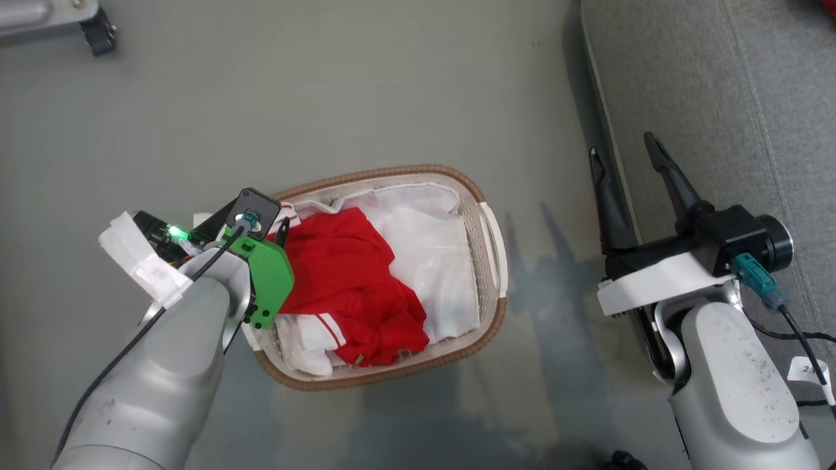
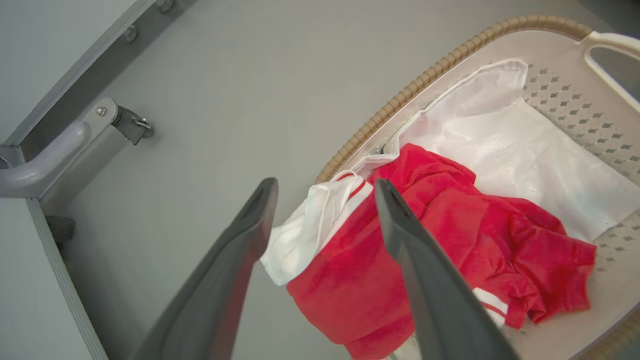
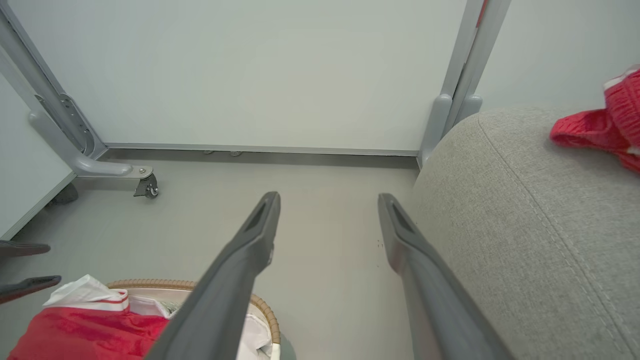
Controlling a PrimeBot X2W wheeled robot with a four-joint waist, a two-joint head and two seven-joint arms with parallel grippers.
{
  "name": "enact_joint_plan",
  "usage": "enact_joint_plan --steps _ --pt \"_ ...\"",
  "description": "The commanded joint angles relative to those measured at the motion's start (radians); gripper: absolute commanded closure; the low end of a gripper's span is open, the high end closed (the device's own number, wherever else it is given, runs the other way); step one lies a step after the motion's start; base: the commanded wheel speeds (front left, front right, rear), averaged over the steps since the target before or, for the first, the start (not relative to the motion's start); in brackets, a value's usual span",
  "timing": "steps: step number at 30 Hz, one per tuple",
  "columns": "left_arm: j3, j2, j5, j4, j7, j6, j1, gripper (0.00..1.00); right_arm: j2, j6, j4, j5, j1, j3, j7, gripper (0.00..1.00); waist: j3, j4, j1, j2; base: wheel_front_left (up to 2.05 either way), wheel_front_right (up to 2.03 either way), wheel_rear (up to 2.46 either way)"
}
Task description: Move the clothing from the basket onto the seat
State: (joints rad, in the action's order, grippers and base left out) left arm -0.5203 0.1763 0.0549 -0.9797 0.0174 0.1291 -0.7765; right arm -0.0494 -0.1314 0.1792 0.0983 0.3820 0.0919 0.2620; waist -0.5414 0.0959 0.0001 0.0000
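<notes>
Left gripper [image 2: 326, 184]: fingers spread wide, gripping nothing. It hangs over the left end of the basket [image 2: 450, 60]. In the left wrist view its fingers straddle the white-trimmed edge of the clothing [image 2: 375, 270], which droops over the rim. Whether they touch it cannot be determined.

Right gripper [image 1: 622, 145]: fingers likewise spread and empty, at the edge of the seat [image 1: 718, 98], well apart from the basket.

Seat: grey woven fabric, seamed. One red garment [image 3: 595, 127] lies on it.

Basket: on the floor [image 1: 392, 98], left of the seat. White liner [image 1: 431, 261] exposed in its right half.

Clothing: red, crumpled, with white stripes and panels, filling the basket's left half.

Tag [image 1: 806, 371] on the right arm's cable: marking too small to read.
</notes>
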Motion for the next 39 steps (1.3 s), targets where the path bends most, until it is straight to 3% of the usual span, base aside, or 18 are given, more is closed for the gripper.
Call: enact_joint_plan --steps 1,14,15,16,20,22,31,39 --pt "-0.017 0.017 0.017 -0.017 -0.008 0.001 -0.036 0.0 -0.002 0.001 -0.005 0.009 0.018 0.006 0.004 0.0 -0.136 0.084 -0.0001 0.0 0.0 0.0 0.0" --pt "-0.088 0.08 0.085 -0.145 -0.012 0.002 -0.159 0.0 -0.002 0.001 -0.007 0.038 0.056 0.026 0.004 0.0 -0.217 0.107 -0.0001 0.0 0.0 0.0 0.0" --pt "-0.094 0.076 0.088 -0.148 -0.003 0.002 -0.161 0.19 -0.002 0.001 -0.007 0.039 0.057 0.024 0.004 0.0 -0.218 0.106 -0.0001 0.0 0.0 0.0 0.0" --pt "-0.1 0.073 0.09 -0.15 0.006 0.002 -0.163 0.62 -0.002 0.001 -0.006 0.04 0.058 0.022 0.004 0.0 -0.219 0.104 -0.0001 0.0 0.0 0.0 0.0" --pt "-0.124 0.061 0.099 -0.162 0.031 0.002 -0.151 0.95 -0.002 0.001 0.0 0.039 0.057 0.017 0.004 0.0 -0.215 0.098 -0.0001 0.0 0.0 0.0 0.0" --pt "-0.136 0.058 0.103 -0.171 0.034 0.002 -0.144 1.0 -0.002 0.001 0.003 0.04 0.057 0.017 0.004 0.0 -0.214 0.096 -0.0001 0.0 0.0 0.0 0.0" --pt "-0.155 0.069 0.106 -0.223 0.032 -0.006 -0.172 1.0 -0.003 0.001 0.006 0.042 0.062 0.021 0.004 0.0 -0.223 0.101 -0.0001 0.0 0.0 0.0 0.0" --pt "-0.175 0.05 0.115 -0.221 0.111 -0.003 -0.156 1.0 -0.002 0.001 0.022 0.038 0.045 0.004 0.004 0.0 -0.188 0.087 -0.0001 0.0 0.0 0.0 0.0"
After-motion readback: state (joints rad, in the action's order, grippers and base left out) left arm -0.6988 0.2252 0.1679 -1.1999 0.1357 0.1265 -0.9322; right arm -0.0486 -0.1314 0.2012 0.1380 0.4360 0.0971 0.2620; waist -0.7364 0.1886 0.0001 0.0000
